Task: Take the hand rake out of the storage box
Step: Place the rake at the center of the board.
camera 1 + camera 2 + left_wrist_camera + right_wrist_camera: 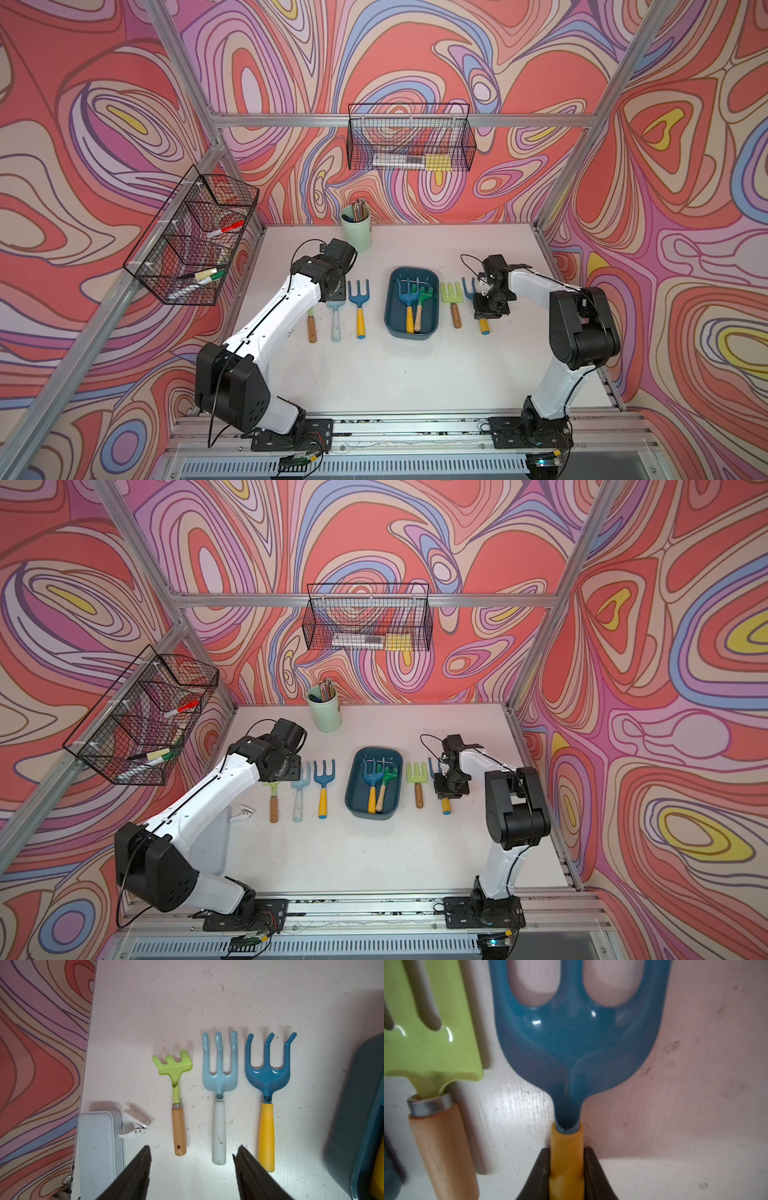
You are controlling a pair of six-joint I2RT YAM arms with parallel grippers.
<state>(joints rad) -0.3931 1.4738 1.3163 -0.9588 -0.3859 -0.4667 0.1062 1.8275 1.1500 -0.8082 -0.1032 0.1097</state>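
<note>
The dark blue, three-pronged hand rake (577, 1043) with the yellow plastic handle is outside the box. It lies flat and low in the right tool (566, 1152), whose black jaws are clamped on the handle just behind the neck, prongs pointing away from the wrist. From where I stand I cannot tell whether the head touches the white surface (374, 374) or rides just above it.

Just beside the right tool, on its side toward the other arm, lies a lime-green rake (431, 1047) with flat tines and a wooden handle. It is parallel to the held one and not touching it. Past that, so the lime-green rake sits between the tool and it, is the dark teal-blue plastic storage box (412, 336), rounded and low-walled. It holds a blue rake (405, 289) on a yellow handle and a green rake (424, 296) on a wooden one, close side by side.

The left tool (194, 1148) hovers with its jaws apart and nothing between them, above the handle end of a pale blue rake (219, 1076) lying on the surface.

This looks to me like the set-down. The next move probably calls for parting the jaws and lifting straight up, so the handle is not dragged and the lime-green neighbour is not nudged.
</note>
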